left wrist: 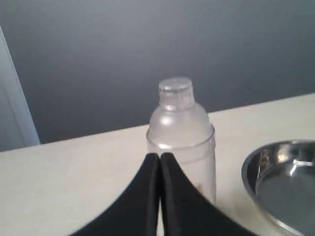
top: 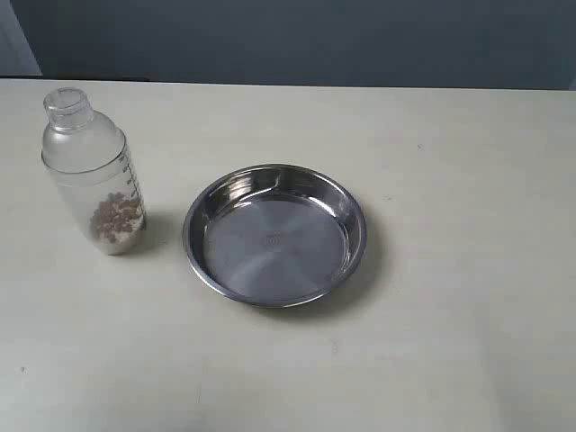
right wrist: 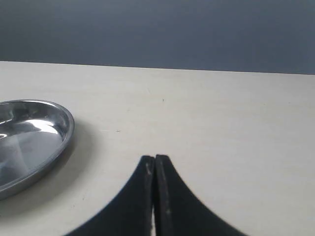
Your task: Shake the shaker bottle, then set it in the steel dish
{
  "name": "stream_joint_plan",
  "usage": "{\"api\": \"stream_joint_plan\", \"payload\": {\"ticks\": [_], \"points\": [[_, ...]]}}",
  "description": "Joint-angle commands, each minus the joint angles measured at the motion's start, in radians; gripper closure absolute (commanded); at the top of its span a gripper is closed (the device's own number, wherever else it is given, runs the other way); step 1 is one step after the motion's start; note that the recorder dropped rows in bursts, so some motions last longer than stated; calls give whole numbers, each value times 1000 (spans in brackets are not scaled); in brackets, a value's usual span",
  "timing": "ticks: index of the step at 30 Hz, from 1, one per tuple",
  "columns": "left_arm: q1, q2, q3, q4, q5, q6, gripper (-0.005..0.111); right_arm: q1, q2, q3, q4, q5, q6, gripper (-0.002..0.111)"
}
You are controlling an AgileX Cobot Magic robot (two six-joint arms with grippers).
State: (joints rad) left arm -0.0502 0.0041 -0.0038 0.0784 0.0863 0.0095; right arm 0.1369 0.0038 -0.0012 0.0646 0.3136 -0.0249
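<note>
The shaker bottle (top: 94, 174) stands upright at the table's left, frosted, with a clear cap and brownish bits at its bottom. To its right lies the steel dish (top: 274, 234), with nothing in it. Neither arm shows in the exterior view. In the left wrist view my left gripper (left wrist: 160, 156) is shut with nothing held, and the shaker bottle (left wrist: 180, 128) stands just beyond its tips, the steel dish (left wrist: 279, 182) beside it. In the right wrist view my right gripper (right wrist: 154, 158) is shut on nothing above bare table, with the steel dish (right wrist: 34, 142) off to one side.
The pale table (top: 450, 342) runs back to a dark grey wall (top: 315, 36). A light panel (top: 16, 45) stands at the far left corner.
</note>
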Motion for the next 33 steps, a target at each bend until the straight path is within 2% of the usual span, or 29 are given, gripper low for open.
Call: {"api": "stream_joint_plan", "payload": {"ticks": [1, 5, 13, 16, 18, 20, 22, 24, 26, 28, 29, 32, 33], "points": [[-1, -4, 4, -137, -172, -40, 106, 4, -4, 1, -3, -8, -1, 109], [-1, -4, 4, -322, -255, -62, 106, 4, -4, 1, -3, -8, -1, 109], [-1, -4, 4, -331, -215, -98, 106, 4, -4, 1, -3, -8, -1, 109], [-1, -4, 4, -342, -306, -187, 106, 4, -4, 1, -3, -8, -1, 109], [-1, -4, 4, -305, -417, -194, 106, 4, -4, 1, -3, -8, -1, 109], [-1, 28, -21, -241, -433, -194, 106, 4, -4, 1, -3, -8, -1, 109], [-1, 108, -57, -142, -446, -194, 106, 4, -4, 1, -3, -8, -1, 109], [-1, 214, -91, -78, -519, -194, 104, 4, -4, 1, -3, -8, -1, 109], [-1, 318, -131, -35, -596, -194, 91, 4, -4, 1, -3, -8, -1, 109], [-1, 420, -178, 1, -622, -194, 72, 4, -4, 1, -3, -8, -1, 109], [-1, 485, -207, 6, -635, -194, 55, 4, -4, 1, -3, -8, -1, 109], [-1, 623, -265, 4, -640, -222, 17, 4, -4, 1, -3, -8, -1, 109], [-1, 671, -278, -2, -635, -246, 7, 4, -4, 1, -3, -8, -1, 109]]}}
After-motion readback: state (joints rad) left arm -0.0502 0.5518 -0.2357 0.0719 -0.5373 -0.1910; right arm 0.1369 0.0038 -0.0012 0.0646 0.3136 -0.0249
